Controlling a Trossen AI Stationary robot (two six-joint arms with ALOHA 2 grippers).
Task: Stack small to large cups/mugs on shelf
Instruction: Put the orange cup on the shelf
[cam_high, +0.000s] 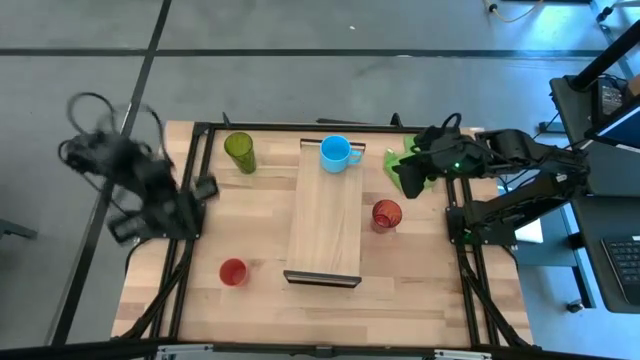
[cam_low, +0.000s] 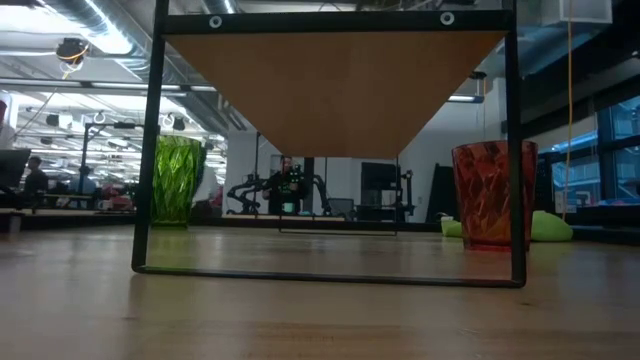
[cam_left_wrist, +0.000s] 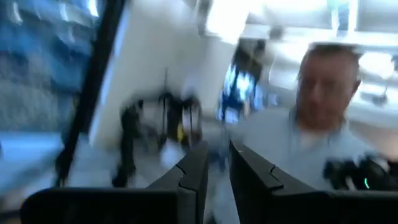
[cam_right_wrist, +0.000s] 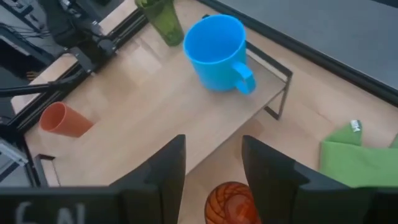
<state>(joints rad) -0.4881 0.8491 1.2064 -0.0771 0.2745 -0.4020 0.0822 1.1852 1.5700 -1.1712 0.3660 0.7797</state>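
The shelf (cam_high: 325, 215) lies in the table's middle. The light blue mug (cam_high: 337, 153) stands on its far end, mouth up, and also shows in the right wrist view (cam_right_wrist: 214, 53). The olive-green tumbler (cam_high: 240, 152) stands on the table at the far left. The translucent red tumbler (cam_high: 387, 214) stands on the table right of the shelf. The small red cup (cam_high: 233, 272) is on the table at the near left. My right gripper (cam_high: 408, 180) is open and empty, above and just beyond the red tumbler (cam_right_wrist: 230, 202). My left gripper (cam_high: 205, 188) is slightly open and empty at the table's left edge, pointing into the room.
A bright green cloth (cam_high: 392, 158) lies at the far right under my right arm. Dark frame rails (cam_high: 190, 270) run along the table's left and right sides. A person (cam_left_wrist: 311, 124) shows beyond the table in the left wrist view.
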